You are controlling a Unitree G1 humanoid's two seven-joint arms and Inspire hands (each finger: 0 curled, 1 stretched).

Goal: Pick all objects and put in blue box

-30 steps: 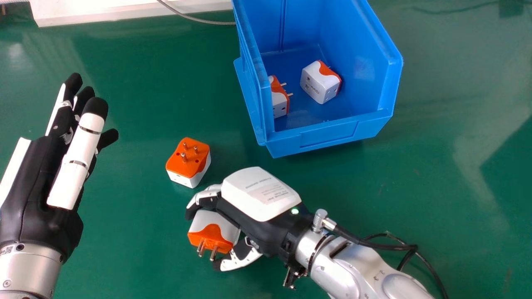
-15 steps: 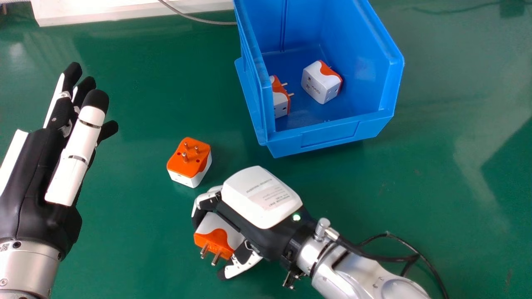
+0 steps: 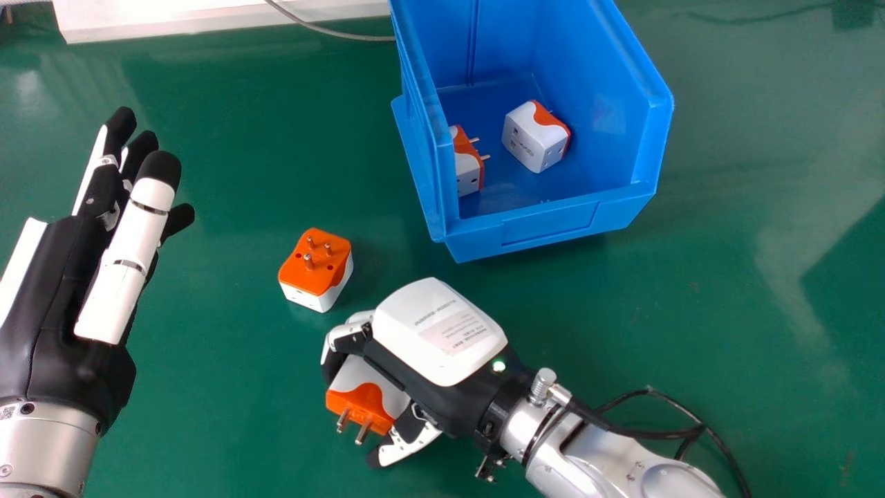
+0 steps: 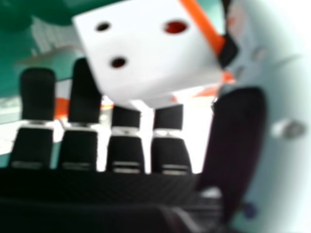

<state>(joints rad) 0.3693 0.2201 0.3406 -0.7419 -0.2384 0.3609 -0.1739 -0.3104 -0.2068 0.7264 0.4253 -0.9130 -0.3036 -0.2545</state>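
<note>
Right now the left hand [image 3: 66, 297] is hanging over the worktop [image 3: 228, 173], its fingers reaching out straight and gripping nothing. Beyond it, a white ledge [image 3: 207, 15] is running along the worktop's far edge, and a grey cable [image 3: 332, 30] is trailing from there to the left side of the box [image 3: 546, 225]. Further right, the loose plug [image 3: 314, 270] is sitting on the worktop, left of the box's near left corner, and its orange end is facing up with three pins standing. Nearer the worktop's near edge, the held plug [image 3: 370, 394] is tilting, orange end and two pins pointing down and toward that edge. The right hand [image 3: 439, 332] is closing its curled fingers and thumb around it; in the right hand view, a white face with holes is showing between them. Whether that plug is touching the worktop, I cannot tell. Inside the box, the left plug [image 3: 468, 169] is lying against or near the left wall, its pins pointing right, while the right plug [image 3: 536, 138] is resting on the floor just beside it. Behind the right wrist, a black cable [image 3: 719, 443] is looping over the worktop.
</note>
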